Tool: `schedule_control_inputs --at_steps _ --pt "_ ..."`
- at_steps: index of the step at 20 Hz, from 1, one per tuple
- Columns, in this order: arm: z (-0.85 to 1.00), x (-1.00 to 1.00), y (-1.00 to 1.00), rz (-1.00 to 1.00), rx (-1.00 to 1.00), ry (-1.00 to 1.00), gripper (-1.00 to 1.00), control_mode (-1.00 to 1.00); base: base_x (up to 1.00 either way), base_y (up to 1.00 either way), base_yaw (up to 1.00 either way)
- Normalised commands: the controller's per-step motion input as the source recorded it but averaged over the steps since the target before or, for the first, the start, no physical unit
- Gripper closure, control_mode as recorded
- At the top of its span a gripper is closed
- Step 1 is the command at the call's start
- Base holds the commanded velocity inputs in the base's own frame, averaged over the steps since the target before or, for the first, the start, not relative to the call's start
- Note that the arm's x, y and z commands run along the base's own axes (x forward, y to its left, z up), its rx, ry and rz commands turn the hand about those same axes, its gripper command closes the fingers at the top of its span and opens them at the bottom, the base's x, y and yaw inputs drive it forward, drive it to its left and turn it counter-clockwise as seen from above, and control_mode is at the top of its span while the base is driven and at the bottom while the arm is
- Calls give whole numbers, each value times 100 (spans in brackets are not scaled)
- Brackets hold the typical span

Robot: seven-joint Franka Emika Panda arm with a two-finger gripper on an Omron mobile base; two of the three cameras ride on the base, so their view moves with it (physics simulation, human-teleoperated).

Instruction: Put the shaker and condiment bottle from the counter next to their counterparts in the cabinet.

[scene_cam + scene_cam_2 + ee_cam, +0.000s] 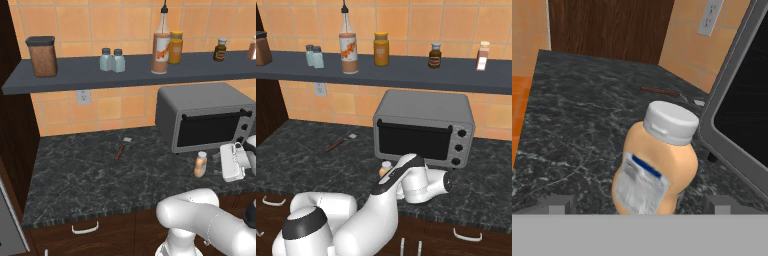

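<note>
Bottle (654,162) stands upright on the counter (80,175), just in front of the toaster oven (205,120), off its left front corner. Gripper (231,161) is level with the bottle, jaws spread wide on either side, nothing held yet. Two shakers (112,60) sit together on the shelf (75,75) left of the oven. Risk: a finger clips the bottle before closing and tips it, or it gets shoved against the oven door.
</note>
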Motion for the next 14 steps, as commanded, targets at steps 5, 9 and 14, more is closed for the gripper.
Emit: schedule_control_inputs --at_steps 5,9,14 --pt "-6 11 0 1 2 4 -100 -100 0 0 0" --pt "-9 22 0 0 1 3 -100 -100 0 0 0" --pt "-11 4 2 0 0 3 -100 -100 0 0 0"
